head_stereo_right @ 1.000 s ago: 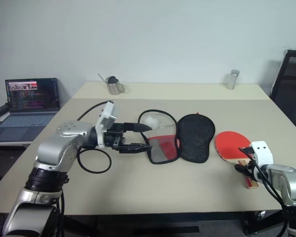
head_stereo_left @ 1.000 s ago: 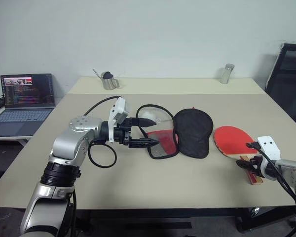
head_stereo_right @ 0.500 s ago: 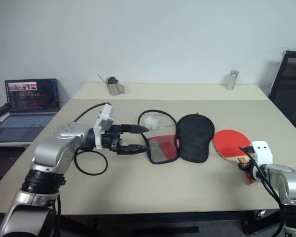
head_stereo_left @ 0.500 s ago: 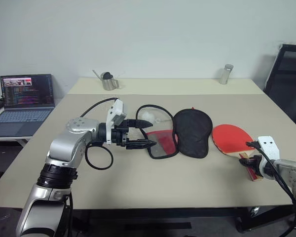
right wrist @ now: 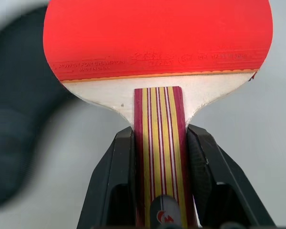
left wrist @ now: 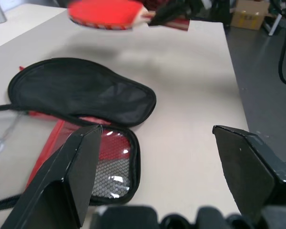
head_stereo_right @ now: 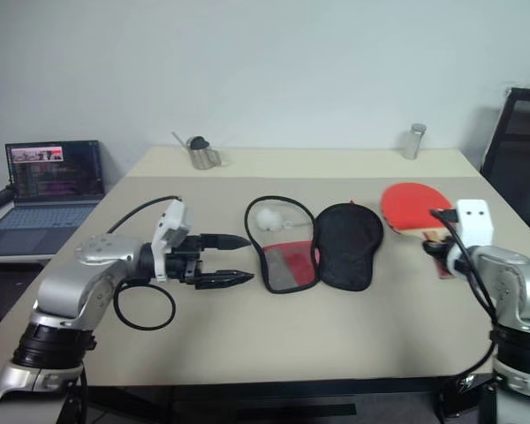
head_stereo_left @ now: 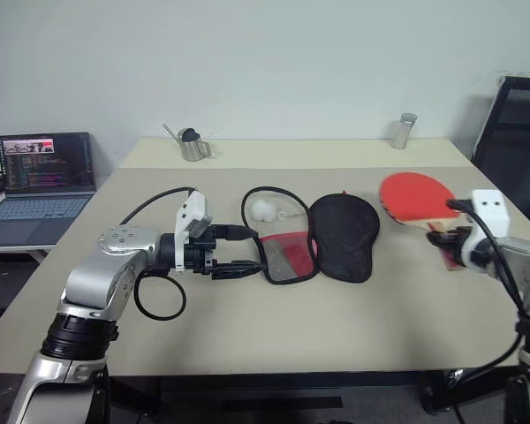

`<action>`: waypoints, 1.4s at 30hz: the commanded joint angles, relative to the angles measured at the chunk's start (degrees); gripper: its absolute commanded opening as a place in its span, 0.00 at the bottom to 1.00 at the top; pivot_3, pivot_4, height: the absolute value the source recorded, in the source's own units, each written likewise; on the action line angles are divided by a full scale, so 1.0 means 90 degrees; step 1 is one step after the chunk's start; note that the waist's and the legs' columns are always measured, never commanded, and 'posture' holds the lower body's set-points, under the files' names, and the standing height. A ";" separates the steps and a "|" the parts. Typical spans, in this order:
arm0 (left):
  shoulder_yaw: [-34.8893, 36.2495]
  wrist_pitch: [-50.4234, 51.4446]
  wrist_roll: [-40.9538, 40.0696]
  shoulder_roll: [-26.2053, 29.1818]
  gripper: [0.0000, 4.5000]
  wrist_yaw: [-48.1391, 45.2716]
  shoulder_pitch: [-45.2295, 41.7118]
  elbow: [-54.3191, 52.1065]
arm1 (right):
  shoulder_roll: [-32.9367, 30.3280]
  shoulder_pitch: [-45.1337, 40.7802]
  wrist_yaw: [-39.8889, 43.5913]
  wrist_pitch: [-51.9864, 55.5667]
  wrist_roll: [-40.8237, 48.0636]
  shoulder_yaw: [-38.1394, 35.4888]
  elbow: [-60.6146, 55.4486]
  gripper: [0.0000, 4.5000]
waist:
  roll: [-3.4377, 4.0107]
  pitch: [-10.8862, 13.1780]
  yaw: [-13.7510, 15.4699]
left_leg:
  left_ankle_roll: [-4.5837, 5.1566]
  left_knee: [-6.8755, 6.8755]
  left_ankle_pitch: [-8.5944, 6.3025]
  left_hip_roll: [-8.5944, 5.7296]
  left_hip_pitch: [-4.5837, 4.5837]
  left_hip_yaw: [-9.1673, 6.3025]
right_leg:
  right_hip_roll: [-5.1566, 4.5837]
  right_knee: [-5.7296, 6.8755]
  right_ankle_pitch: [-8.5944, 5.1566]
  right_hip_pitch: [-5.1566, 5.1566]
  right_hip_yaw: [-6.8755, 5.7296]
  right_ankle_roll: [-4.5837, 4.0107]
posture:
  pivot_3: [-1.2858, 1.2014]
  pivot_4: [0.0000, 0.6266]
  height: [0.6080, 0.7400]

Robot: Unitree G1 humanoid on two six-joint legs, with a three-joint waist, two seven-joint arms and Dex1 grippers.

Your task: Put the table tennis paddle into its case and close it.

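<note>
Black fabric and red mesh: that is the case (head_stereo_left: 322,238), lying opened flat at mid worktop (head_stereo_left: 336,327), its two halves side by side. Working left to right across the scene:

Left claw (head_stereo_left: 246,253), near-left of the case, points at it with jaws spread apart and nothing between them. It hovers just beside the left half, not touching as far as can be told.

Left half of the case: clear window at the far end with a white ball (head_stereo_left: 263,209) showing through or resting on it (cannot tell which), red panel and black mesh at the near end, black trim looping round. Right half: plain black cloth, paddle-shaped. Judged soft and limp; it will sag and fold if lifted by one edge, and the mouth will likely need holding open. Best purchase looks to be the trim or zip edge rather than the flat cloth.

Table tennis paddle (head_stereo_left: 413,196): up off the worktop at far right, well clear of the case, red face up. Right claw (right wrist: 158,157) is clamped on the striped wooden handle, one finger on each side, just below the blade's shoulder.

Handling, as judged: the paddle is light and rigid, wood handle gives a firm bite, rubber face is grippy and may drag on fabric going in. Blade-first entry seems sensible. A sideways knock could twist the handle within the grip.

Far edge: small metal pitcher (head_stereo_left: 193,145) left, metal shaker (head_stereo_left: 405,131) right.
</note>
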 commanded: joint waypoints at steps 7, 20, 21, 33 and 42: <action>0.0193 0.0073 -0.0235 0.0110 0.91 0.0029 0.0038 -0.0414 | 0.2184 -0.0648 -0.1233 0.0111 -0.0320 0.0328 -0.0495 0.25 | 0.0003 0.0002 0.0026 | 0.0000 0.0002 0.0000 -0.0005 -0.0012 0.0000 | -0.0006 -0.0001 0.0001 -0.0011 0.0000 -0.0001 | 0.52 0.24 1.00; 0.0194 0.0015 -0.0193 0.0084 0.91 0.0075 0.0042 -0.0428 | 0.2961 -0.0764 -0.1710 -0.1878 -0.0985 0.0950 0.1434 0.25 | 0.0006 0.0003 0.0000 | -0.0001 0.0000 0.0000 -0.0006 -0.0013 0.0000 | -0.0005 0.0000 0.0000 -0.0015 -0.0002 -0.0002 | 0.52 0.24 1.00; 0.0190 0.0007 -0.0186 0.0086 0.91 0.0072 0.0040 -0.0428 | 0.2963 -0.0787 -0.1718 -0.2055 -0.1032 0.0997 0.1642 0.25 | 0.0006 0.0003 -0.0001 | -0.0001 0.0000 0.0000 -0.0006 -0.0012 0.0001 | -0.0005 0.0000 0.0000 -0.0015 -0.0001 -0.0002 | 0.52 0.24 1.00; 0.0162 -0.0034 -0.0147 0.0056 0.91 0.0092 0.0023 -0.0385 | 0.2796 -0.0866 -0.1689 -0.3023 -0.1393 0.1227 0.2791 0.25 | 0.0007 0.0004 -0.0001 | -0.0001 0.0000 0.0000 -0.0006 -0.0013 0.0002 | -0.0005 0.0000 0.0000 -0.0016 -0.0001 -0.0002 | 0.52 0.24 1.00; 0.0137 -0.0071 -0.0128 0.0036 0.91 0.0079 0.0012 -0.0343 | 0.2736 -0.0813 -0.1874 -0.3096 -0.1463 0.1174 0.2866 0.25 | 0.0007 0.0004 0.0000 | -0.0001 0.0000 0.0000 -0.0006 -0.0013 0.0001 | -0.0005 0.0000 0.0000 -0.0016 -0.0001 -0.0002 | 0.52 0.24 1.00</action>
